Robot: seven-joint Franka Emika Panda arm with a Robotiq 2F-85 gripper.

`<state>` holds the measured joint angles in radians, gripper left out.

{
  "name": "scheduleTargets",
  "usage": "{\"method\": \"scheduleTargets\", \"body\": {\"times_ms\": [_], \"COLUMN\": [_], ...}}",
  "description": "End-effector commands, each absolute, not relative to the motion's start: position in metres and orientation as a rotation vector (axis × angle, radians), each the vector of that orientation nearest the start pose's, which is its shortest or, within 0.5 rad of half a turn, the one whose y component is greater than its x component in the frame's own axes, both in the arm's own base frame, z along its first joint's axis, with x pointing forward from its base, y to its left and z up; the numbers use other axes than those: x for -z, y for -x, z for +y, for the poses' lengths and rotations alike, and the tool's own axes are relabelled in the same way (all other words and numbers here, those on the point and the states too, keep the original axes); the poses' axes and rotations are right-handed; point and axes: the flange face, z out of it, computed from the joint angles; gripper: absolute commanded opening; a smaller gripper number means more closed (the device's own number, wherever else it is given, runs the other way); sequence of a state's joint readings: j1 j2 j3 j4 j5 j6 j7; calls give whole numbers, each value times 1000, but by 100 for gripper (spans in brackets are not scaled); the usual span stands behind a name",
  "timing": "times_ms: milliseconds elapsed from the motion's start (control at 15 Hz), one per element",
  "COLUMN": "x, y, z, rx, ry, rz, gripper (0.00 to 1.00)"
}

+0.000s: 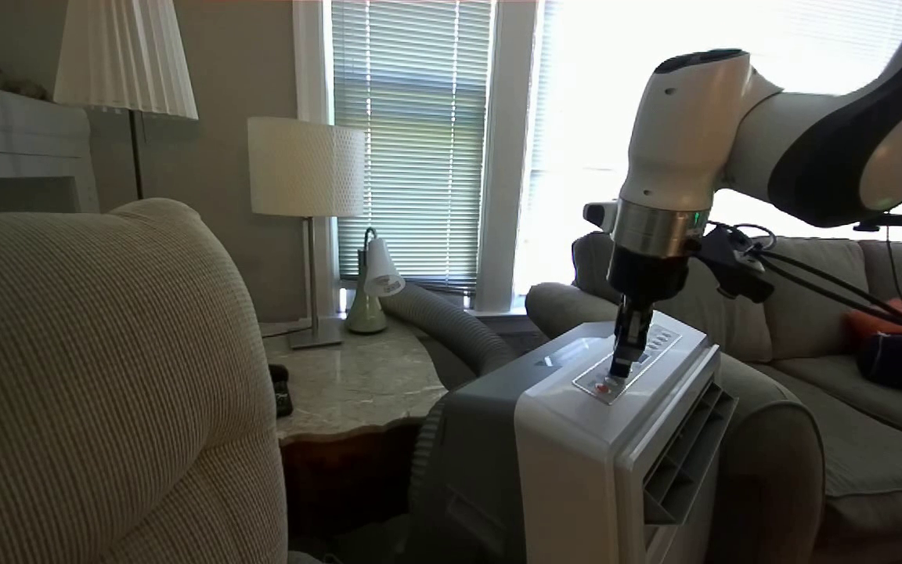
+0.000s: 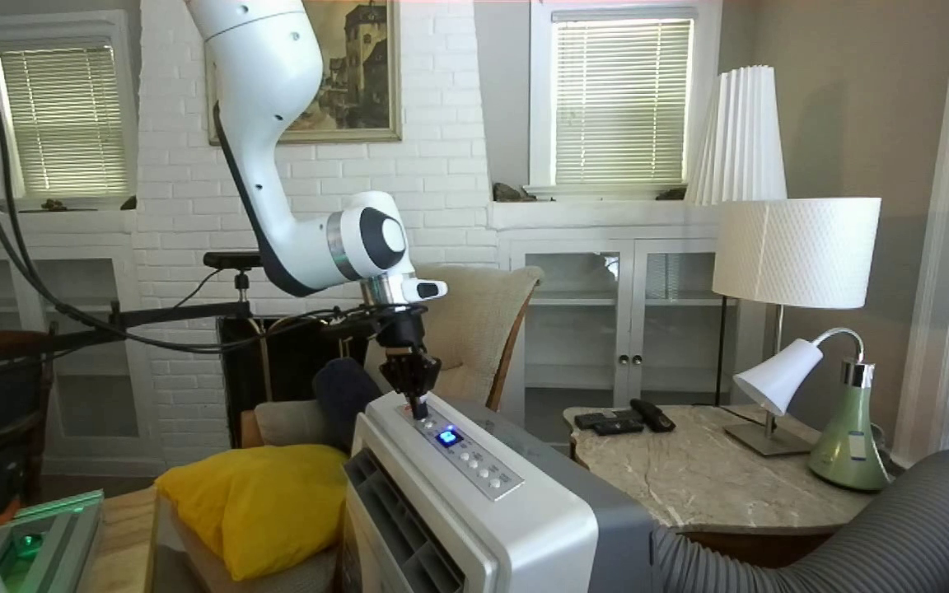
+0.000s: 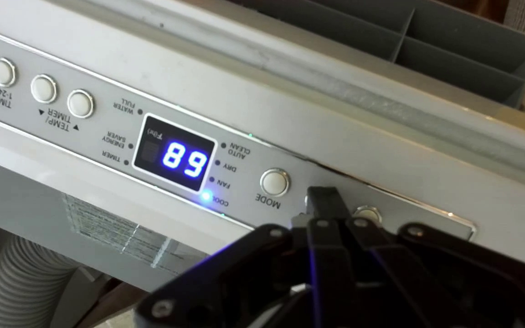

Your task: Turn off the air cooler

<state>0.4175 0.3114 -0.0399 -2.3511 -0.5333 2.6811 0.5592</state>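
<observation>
In an exterior view, the white-and-grey air cooler (image 1: 568, 462) stands upright just beside the arm of a beige sofa (image 1: 874, 439), with a ribbed grey hose (image 1: 459, 325) curving behind it toward the window blinds (image 1: 412, 157). The hand (image 1: 621, 368) points down at the slanted control panel (image 1: 658, 341), near its red-orange button (image 1: 602, 388). In an exterior view, the hand is at one end of that panel, beyond the lit blue display (image 2: 448, 436); a yellow pillow (image 2: 256, 502) lies near the louvred vent (image 2: 409, 527), and a marble-patterned tabletop (image 2: 672, 478) carries remote controls (image 2: 647, 414), a drum-shade table lamp (image 2: 796, 255) and a green gooseneck lamp (image 2: 849, 445). In the wrist view the lettering is upside down: turned upright, the digits on the display read 68, and the COOL light (image 3: 205, 196) glows blue. The hand is clenched, its fingers (image 3: 321, 200) together, just beside the round MODE button (image 3: 275, 182) and partly hiding the next buttons; whether it presses any, I cannot tell.
</observation>
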Motion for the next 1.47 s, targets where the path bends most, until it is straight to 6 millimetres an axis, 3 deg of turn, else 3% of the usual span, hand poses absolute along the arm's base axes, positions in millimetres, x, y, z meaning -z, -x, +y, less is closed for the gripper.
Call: {"method": "scheduleTargets", "body": {"times_ms": [0,400,1400], "x": [-182,-197,-210], "y": [-472,-463,-443], "z": [203,198,189], "rx": [213,215,252], "ry": [3317,3289,3249], "rz": [-515,-533,-563], "gripper": [0,0,0]}}
